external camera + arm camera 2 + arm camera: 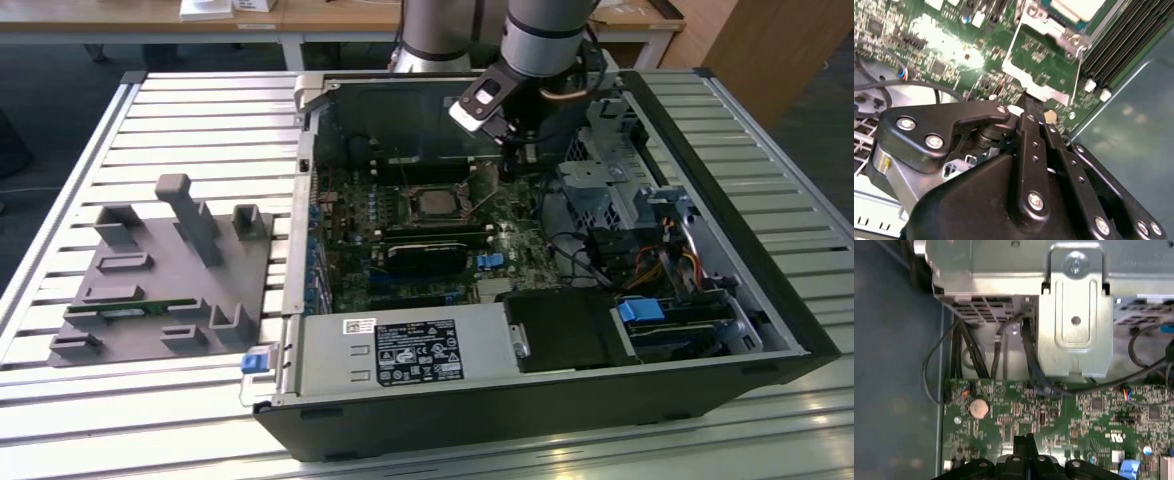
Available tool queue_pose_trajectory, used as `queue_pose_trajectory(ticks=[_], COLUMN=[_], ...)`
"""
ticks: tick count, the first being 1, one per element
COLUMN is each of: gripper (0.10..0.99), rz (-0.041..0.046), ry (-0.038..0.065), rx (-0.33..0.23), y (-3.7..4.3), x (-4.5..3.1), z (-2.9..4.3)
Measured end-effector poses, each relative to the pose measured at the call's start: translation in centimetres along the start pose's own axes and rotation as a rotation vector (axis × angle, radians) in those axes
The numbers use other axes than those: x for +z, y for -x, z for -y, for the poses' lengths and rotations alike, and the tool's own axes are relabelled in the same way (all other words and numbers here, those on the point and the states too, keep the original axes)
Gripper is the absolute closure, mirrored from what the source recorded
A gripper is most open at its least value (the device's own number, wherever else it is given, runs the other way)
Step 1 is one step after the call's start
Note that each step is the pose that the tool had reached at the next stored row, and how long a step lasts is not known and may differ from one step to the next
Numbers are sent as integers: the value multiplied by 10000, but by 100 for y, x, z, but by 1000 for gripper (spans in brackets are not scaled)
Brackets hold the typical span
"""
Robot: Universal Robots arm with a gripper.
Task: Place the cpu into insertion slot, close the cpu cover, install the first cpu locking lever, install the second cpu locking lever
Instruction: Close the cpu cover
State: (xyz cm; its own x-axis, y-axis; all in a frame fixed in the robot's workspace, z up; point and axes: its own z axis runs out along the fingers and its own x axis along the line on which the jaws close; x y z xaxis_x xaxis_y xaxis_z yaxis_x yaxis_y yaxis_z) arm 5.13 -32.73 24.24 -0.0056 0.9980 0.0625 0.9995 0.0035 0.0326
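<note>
Jaws closed is what we see: the gripper (1031, 106) has its fingertips (1019, 445) pressed together with no gap and nothing visibly pinched. Their ends are at the free edge of the cpu cover (1054, 95), and we cannot tell whether they touch it. Going from the exterior view's left, a grey fixture block (167, 270) lies beside the computer case (534, 410) on a slatted metal table (80, 130), with wooden desks (334, 15) and dark floor beyond the case. The case lies on its side, open on top, with its green board (347, 270) flat inside. Near the middle of the case the cpu (434, 205) sits flat in its socket, grey top up, edges square to the case walls; being square, it has no long axis. The cover is swung off the cpu, hinged edge beside the chip, free edge toward the gripper, and the board shows through its window.
</note>
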Motion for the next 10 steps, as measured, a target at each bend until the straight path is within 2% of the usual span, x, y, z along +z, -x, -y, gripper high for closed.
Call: queue_pose_trajectory(ticks=[7, 10], gripper=[980, 980], rz=[0, 0], ry=[0, 0], rx=[1, 1], y=[0, 0], x=[-3, -4], z=[118, 136])
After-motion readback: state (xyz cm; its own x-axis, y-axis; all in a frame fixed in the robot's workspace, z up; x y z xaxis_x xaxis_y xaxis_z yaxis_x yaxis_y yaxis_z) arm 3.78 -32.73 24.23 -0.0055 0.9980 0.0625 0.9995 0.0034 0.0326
